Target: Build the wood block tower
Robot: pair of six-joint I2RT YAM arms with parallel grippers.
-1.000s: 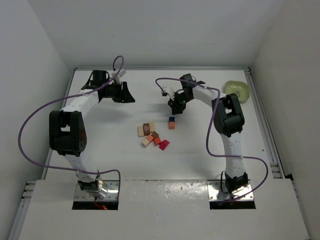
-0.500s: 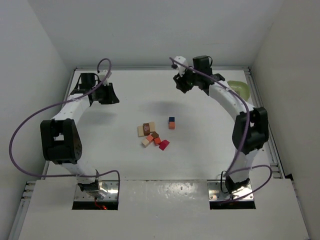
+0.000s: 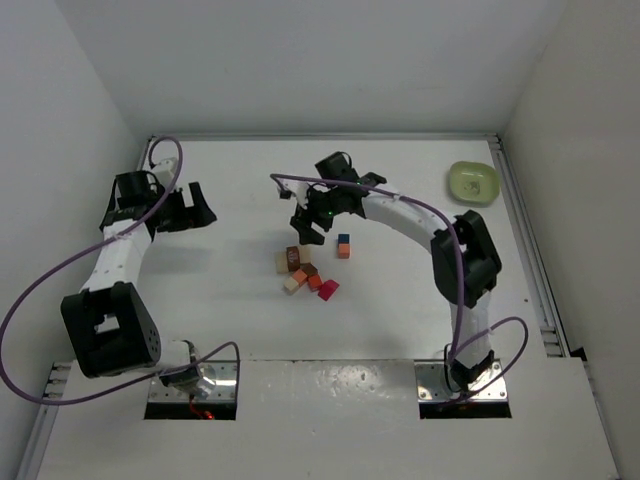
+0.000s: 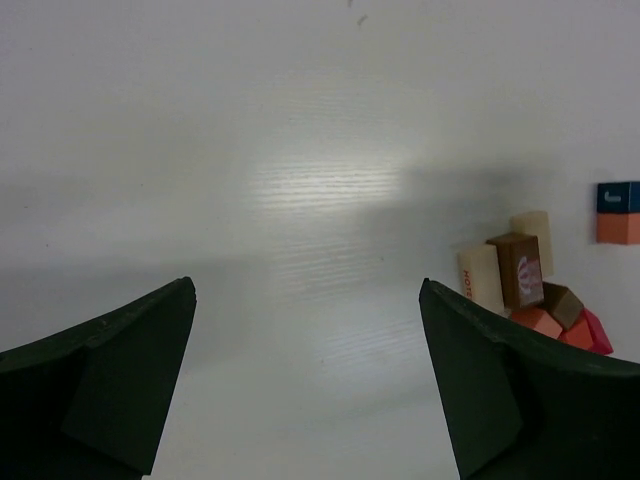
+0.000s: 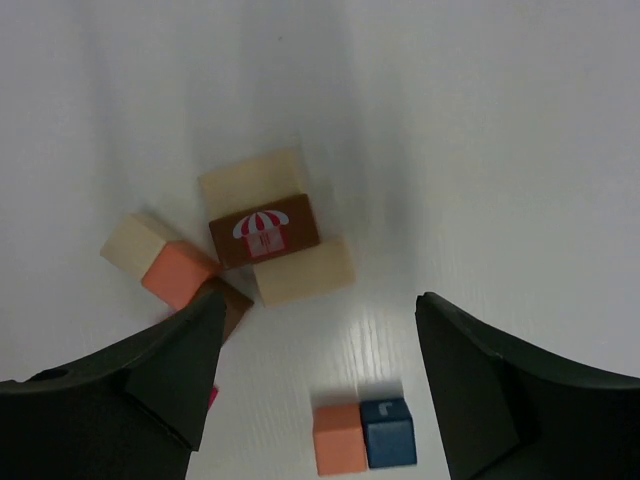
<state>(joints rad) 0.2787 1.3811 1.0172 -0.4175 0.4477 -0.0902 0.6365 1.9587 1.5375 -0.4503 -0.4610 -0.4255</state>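
From above, the left gripper (image 3: 188,207) is seen spread wide at nine o'clock. The right gripper (image 3: 306,224), spread and empty, hangs just beside the wood blocks (image 3: 303,272), with two side-by-side cubes (image 3: 343,246) at its three o'clock.

In the left wrist view, blocks and the two cubes are seen at three o'clock.

In the right wrist view, an umbrella-printed block (image 5: 264,231) is seen just left of centre and the two cubes at six.

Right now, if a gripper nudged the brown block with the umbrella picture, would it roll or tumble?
The brown block has flat faces and square edges, so it would probably slide, not roll. It seems to rest on the pale blocks, so a push might tip it off them. It looks like solid wood: likely stiff and light.
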